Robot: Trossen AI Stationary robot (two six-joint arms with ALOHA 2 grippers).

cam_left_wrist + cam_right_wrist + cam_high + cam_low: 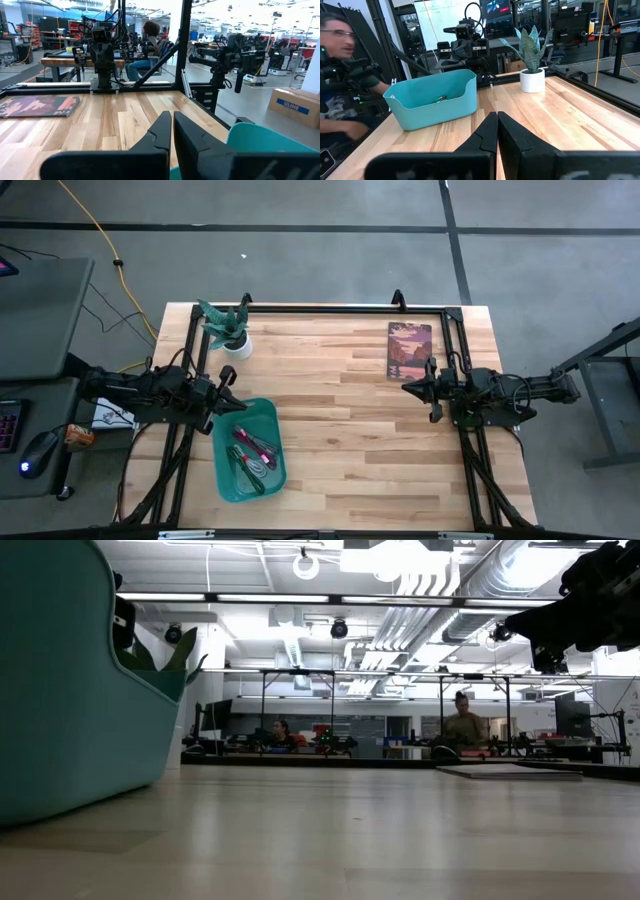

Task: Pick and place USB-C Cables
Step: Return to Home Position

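Note:
Several bundled USB-C cables point(252, 455), one maroon and one green among them, lie on the floor of a teal bin point(272, 423) near the table's left front. A bit of one cable point(440, 99) shows over the bin's rim point(427, 89) in the right wrist view. My left gripper point(233, 388) is shut and level at the table's left edge, its tips over the bin's far rim, touching nothing. At the table's right side my right gripper point(408, 388) is likewise shut and level, holding nothing.
A potted plant point(232, 330) in a white pot stands at the far left. A picture card point(409, 350) lies flat at the far right. Bare wood lies between the two grippers. A yellow cord point(95, 230) runs on the floor. A person sits beyond the front edge.

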